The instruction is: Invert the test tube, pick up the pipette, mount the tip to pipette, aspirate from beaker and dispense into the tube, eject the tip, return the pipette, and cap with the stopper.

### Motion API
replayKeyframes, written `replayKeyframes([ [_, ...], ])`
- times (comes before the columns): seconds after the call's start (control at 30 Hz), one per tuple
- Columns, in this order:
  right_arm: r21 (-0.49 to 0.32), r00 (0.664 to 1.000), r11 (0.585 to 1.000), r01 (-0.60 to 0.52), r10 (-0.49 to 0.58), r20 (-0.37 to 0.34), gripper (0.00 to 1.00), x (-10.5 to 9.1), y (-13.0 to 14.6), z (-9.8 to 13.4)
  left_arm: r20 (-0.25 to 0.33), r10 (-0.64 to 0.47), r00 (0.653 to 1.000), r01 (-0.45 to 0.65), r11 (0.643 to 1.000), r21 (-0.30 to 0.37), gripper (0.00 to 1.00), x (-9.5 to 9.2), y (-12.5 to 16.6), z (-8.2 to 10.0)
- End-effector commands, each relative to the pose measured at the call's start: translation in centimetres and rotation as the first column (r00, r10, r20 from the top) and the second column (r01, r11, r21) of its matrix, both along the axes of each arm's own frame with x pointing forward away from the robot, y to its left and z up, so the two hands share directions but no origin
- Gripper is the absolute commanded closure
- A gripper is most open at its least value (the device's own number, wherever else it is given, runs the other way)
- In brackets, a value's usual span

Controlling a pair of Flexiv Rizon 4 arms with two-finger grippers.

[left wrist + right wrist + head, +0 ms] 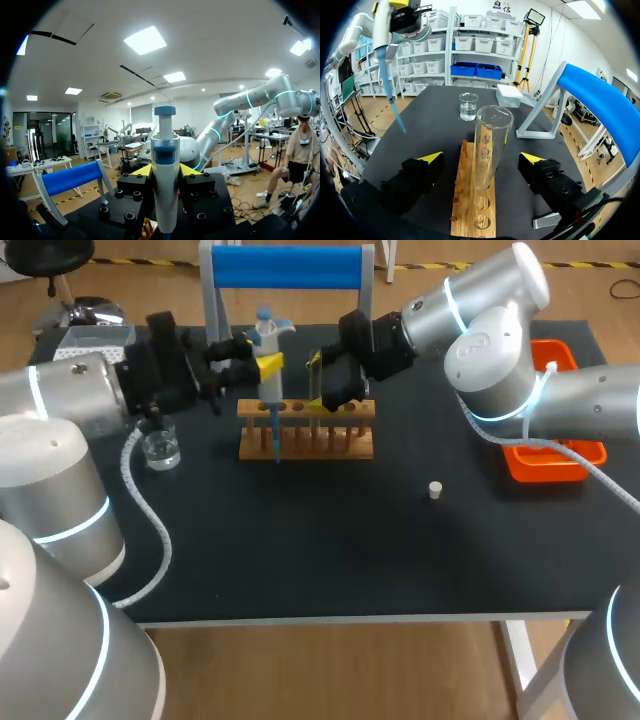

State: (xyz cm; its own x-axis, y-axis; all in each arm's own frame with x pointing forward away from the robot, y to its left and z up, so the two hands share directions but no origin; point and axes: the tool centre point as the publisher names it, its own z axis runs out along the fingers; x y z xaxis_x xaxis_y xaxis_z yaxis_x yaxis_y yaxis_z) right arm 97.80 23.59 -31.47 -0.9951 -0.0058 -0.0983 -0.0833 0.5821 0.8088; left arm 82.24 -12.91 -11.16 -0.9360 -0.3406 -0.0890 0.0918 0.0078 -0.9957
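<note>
My left gripper (pixel 265 368) is shut on the white and blue pipette (pixel 266 345), held upright above the wooden rack (pixel 305 443). Its blue tip (pixel 277 440) points down at the rack's left part. In the left wrist view the pipette (pixel 166 170) stands between the yellow tips of the left gripper (pixel 166 172). My right gripper (pixel 482 159) is open, with the glass test tube (pixel 491 145) standing mouth up in the rack (pixel 475 212) between its fingers, apart from both. The beaker (pixel 160 447) with clear liquid stands left of the rack. The small stopper (pixel 435 489) lies to the right.
A blue-topped pipette stand (pixel 285 268) rises behind the rack. An orange tray (pixel 555 458) sits at the table's right edge under my right arm. A white box (pixel 95 337) lies at the back left. Dark mat stretches in front of the rack.
</note>
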Motion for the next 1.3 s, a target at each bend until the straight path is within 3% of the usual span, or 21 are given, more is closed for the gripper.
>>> replayKeyframes([
  [0.03, -0.002, 1.0, 1.0, -0.002, 0.002, -0.002, 0.0, 0.1, 0.0, 0.0, -0.006, -0.029, 1.0, 0.029, 1.0, 0.007, 1.0, 0.9, -1.8, -0.5],
  [0.53, -0.002, 1.0, 1.0, -0.002, 0.002, -0.002, 0.0, 0.1, 0.0, 0.0, -0.001, -0.128, 0.992, 0.128, 0.99, 0.06, 1.0, 0.1, -5.9, -0.4],
  [1.3, -0.002, 1.0, 1.0, -0.002, 0.002, -0.002, 0.0, 0.1, 0.0, 0.0, -0.004, -0.119, 0.993, 0.119, 0.99, 0.076, 1.0, -0.1, -6.0, -0.4],
])
